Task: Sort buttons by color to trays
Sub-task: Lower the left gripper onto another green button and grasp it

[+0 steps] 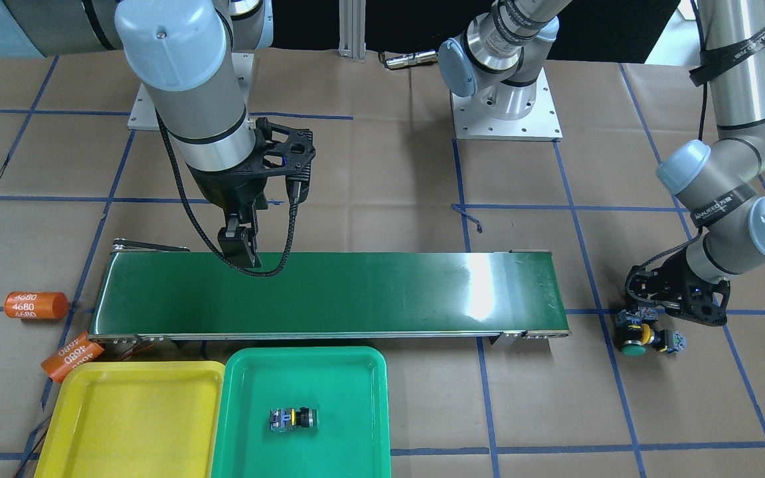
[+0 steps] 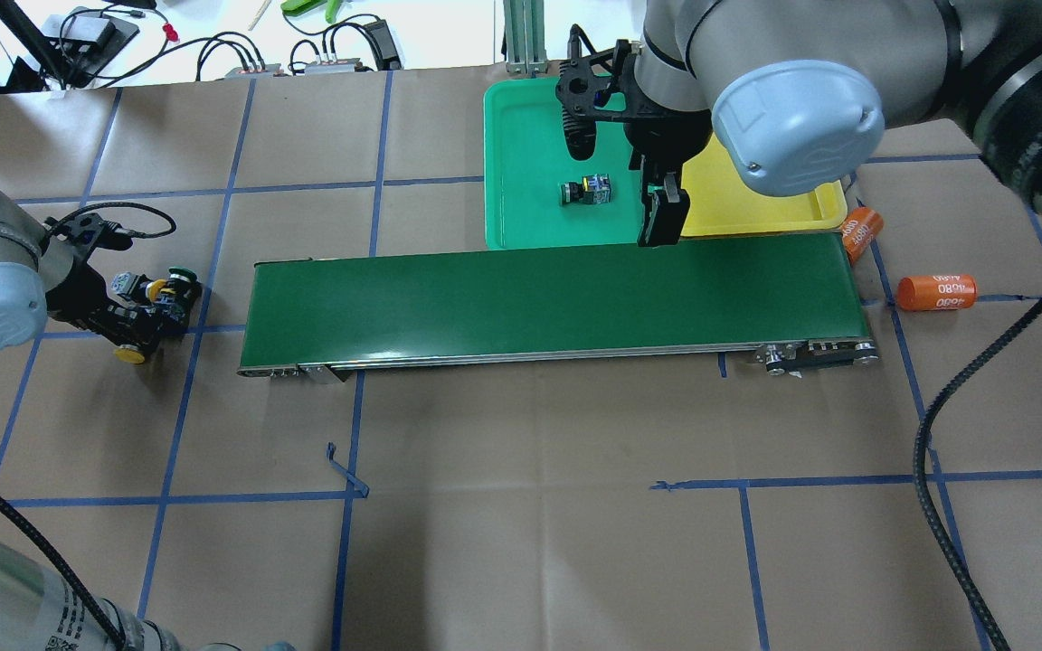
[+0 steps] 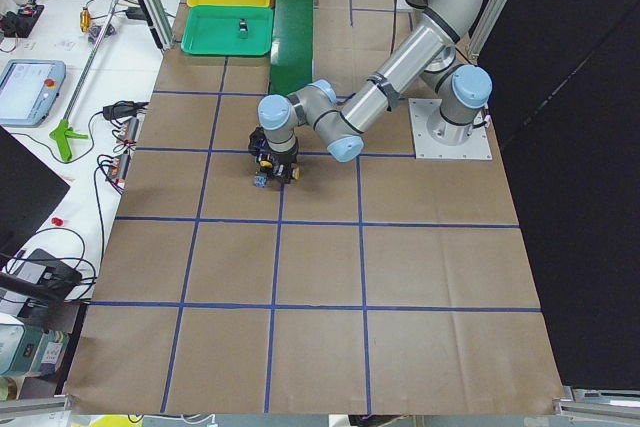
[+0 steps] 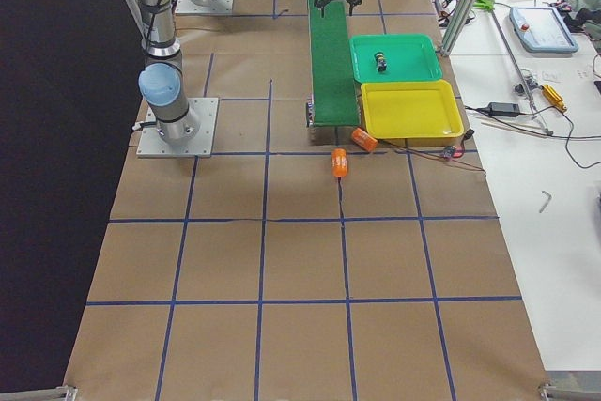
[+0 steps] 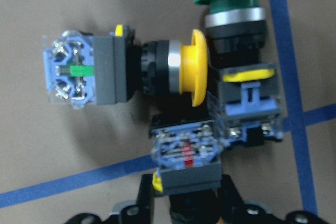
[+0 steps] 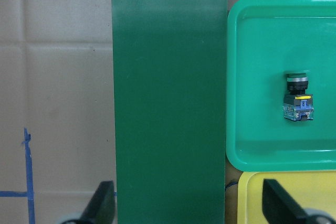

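Front-facing view: one green button [image 1: 293,419] lies in the green tray [image 1: 356,362], with the yellow tray [image 1: 84,398] alongside.

Overhead view: the right gripper [image 2: 661,217] hangs over the conveyor belt [image 2: 485,298].

Right wrist view: its fingers [image 6: 102,203] stand wide apart, empty.

Left wrist view: the left gripper [image 5: 186,187] brackets one switch body [image 5: 186,156] in a touching three-button cluster [image 5: 191,66]. I cannot tell whether it is clamped.

The buttons are probably light, rigid plastic. Grip the flat body sides, not the slick cap.
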{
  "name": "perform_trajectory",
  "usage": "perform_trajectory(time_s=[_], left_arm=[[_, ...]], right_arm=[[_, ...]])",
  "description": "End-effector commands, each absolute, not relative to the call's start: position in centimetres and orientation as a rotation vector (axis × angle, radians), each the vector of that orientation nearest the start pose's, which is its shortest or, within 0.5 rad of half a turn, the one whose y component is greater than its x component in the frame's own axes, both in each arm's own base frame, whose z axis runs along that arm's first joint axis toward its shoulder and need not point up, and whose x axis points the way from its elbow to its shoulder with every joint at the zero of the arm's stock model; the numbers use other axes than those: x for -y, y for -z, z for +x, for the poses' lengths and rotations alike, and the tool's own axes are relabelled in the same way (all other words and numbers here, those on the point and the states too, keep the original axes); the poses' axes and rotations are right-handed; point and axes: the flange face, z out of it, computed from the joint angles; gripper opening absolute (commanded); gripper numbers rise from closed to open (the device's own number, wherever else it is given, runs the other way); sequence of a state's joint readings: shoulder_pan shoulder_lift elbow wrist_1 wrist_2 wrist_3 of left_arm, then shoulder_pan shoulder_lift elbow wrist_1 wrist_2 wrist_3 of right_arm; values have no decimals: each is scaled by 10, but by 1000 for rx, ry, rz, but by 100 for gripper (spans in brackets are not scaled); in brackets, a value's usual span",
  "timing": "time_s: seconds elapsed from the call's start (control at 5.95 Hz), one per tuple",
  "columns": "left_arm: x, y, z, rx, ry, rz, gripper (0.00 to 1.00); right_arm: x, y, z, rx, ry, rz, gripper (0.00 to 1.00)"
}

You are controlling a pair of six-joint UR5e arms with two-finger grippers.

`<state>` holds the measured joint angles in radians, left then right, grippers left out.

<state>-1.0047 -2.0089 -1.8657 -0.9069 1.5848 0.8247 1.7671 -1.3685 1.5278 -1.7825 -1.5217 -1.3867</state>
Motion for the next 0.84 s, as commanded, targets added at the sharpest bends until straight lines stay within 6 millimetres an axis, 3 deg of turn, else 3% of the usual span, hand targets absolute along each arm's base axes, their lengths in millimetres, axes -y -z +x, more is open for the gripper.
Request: perform_trajectory(time_s=[0.0,0.17,0.34,0.5,0.67], left_arm=[[556,-204,190,-3091,-14,523,0],[557,-229,175,-3034,24,728,0],[545,-265,138,-2995,-10,984,0],[549,-292,86,-2905,76,1266,0],[550,-302,22,-2782,71,1528,0]], right_arm=[[539,-422,248,-2197,111,-2227,100],[539,-422,248,-2197,111,-2227,100],[539,-422,248,-2197,111,-2227,100],[539,-422,248,-2197,111,-2227,100],[539,-422,248,-2197,111,-2227,100]])
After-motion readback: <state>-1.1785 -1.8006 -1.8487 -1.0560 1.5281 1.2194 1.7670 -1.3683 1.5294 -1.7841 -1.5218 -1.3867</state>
